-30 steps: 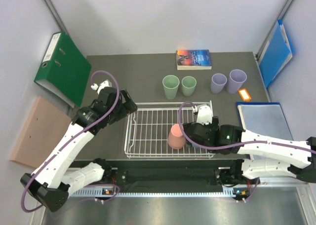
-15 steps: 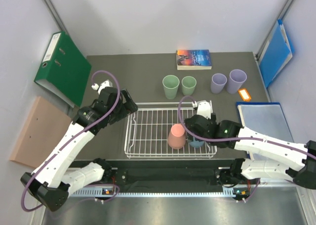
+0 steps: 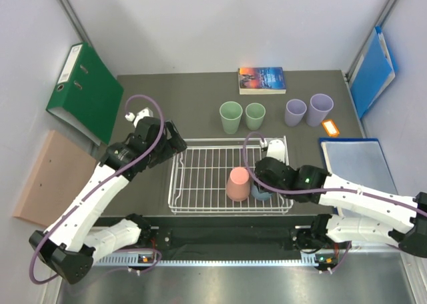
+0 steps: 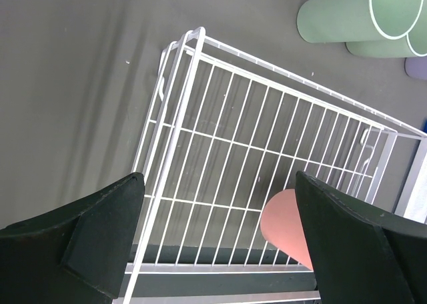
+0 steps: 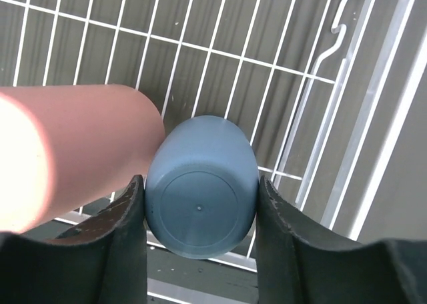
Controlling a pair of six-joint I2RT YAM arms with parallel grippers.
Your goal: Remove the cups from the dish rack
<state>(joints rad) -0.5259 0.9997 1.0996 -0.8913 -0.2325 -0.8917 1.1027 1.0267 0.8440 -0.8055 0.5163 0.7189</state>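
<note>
The white wire dish rack [image 3: 200, 164] sits at the table's near middle. Two cups stand upside down in it, side by side: a salmon pink one [image 3: 238, 184] and a light blue one [image 3: 262, 195]. My right gripper [image 5: 200, 217] is shut on the blue cup [image 5: 202, 197], a finger pressed on each side, and the pink cup [image 5: 73, 151] touches its left flank. My left gripper [image 4: 220, 244] hangs open over the rack's left end [image 4: 200, 137], holding nothing. Two green cups [image 3: 231, 117] and two lavender cups [image 3: 319, 109] stand upright on the table behind the rack.
A book [image 3: 261, 79] lies at the back edge. A green binder [image 3: 87, 94] rests at the left, a blue folder [image 3: 373, 71] leans at the right wall. An orange tag [image 3: 330, 128] and a clear-covered folder [image 3: 353, 161] lie right of the rack.
My right gripper has moved forward and down beside the pink cup and closed from wide open onto the blue cup. The left arm has barely moved.
</note>
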